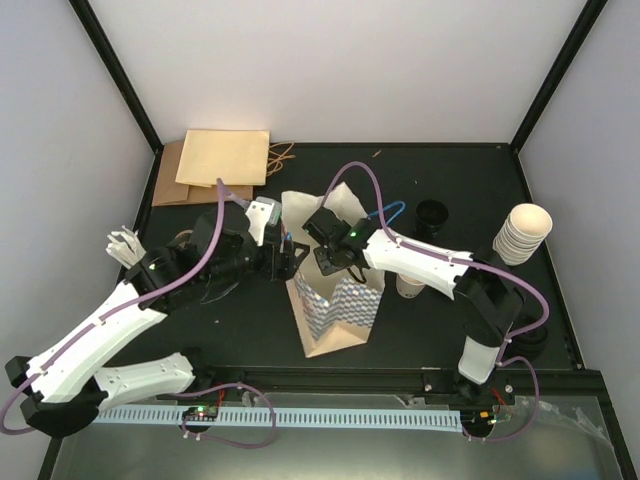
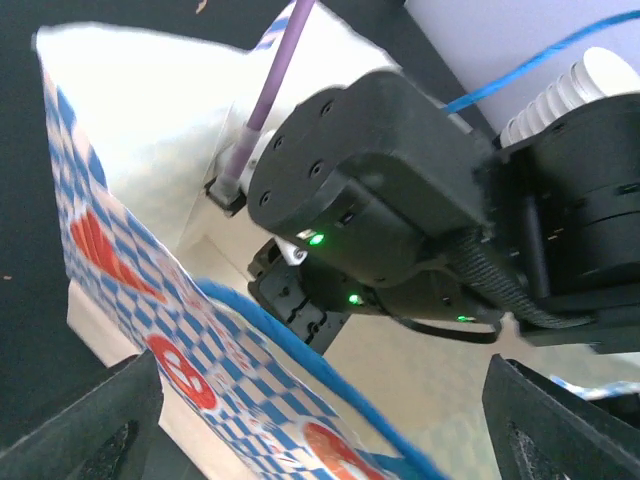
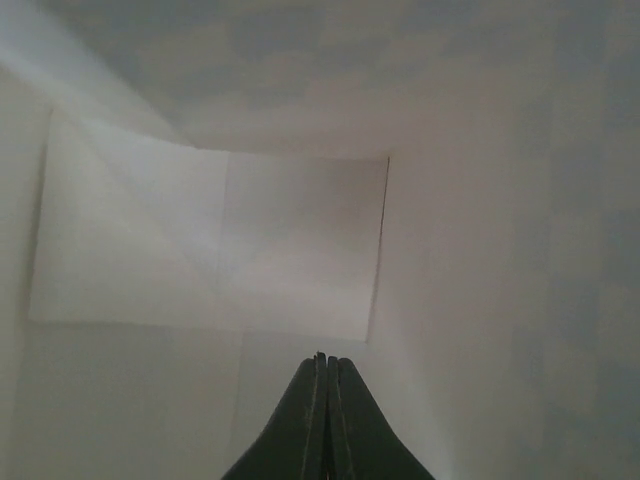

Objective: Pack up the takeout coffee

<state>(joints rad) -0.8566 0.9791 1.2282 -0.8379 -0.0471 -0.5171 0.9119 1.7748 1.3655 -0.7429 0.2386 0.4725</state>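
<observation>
Right fingers (image 3: 300, 440) pressed together inside the checked bag (image 1: 345, 305); left fingers (image 2: 80, 425) spread beside it, red marks (image 2: 95, 243) unreadable

The small cream paper cup (image 1: 408, 289) stands upright just right of the blue-checked bag (image 1: 340, 312), with its round black lid (image 1: 432, 214) lying apart, farther back.

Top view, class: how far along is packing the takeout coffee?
Done: the checked bag stands open. In hand: the shut right gripper is inside it, over a bare bag floor; the open left gripper sits at its rim. Remaining: the paper cup and black lid are outside on the table.
</observation>
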